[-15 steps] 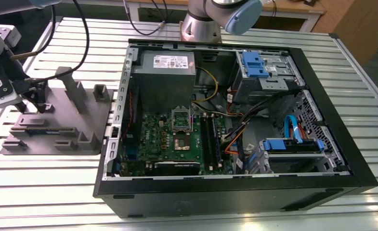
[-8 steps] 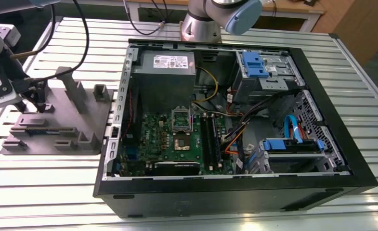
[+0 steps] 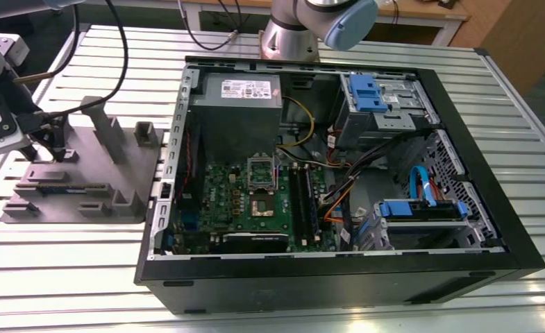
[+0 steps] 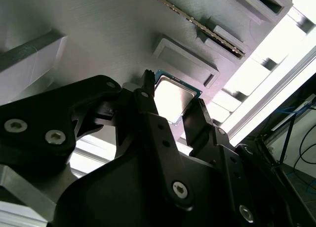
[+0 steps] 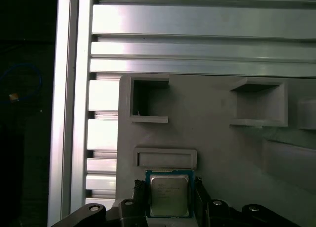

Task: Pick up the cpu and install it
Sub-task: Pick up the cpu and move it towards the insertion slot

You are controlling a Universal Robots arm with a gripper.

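The cpu (image 5: 169,193), a small square chip with a silver-grey top and green rim, is low over the grey fixture (image 5: 222,153) beside a shallow rectangular pocket (image 5: 165,158). In the second wrist view the cpu (image 4: 174,96) sits between two black fingers (image 4: 148,96) that press on its opposite edges. My gripper (image 3: 52,154) is at the exterior view's far left, down at the grey fixture (image 3: 87,173), and it is shut on the chip. I cannot tell whether the chip has left the fixture's surface. The green motherboard (image 3: 253,201) with its open socket (image 3: 261,202) lies inside the computer case.
The black computer case (image 3: 346,267) lies open in the middle, with a grey power supply (image 3: 242,90), blue drive brackets (image 3: 374,94) and loose cables inside. The fixture carries upright posts (image 3: 94,114) and a memory stick (image 3: 55,187). Another arm's base (image 3: 296,31) stands behind the case.
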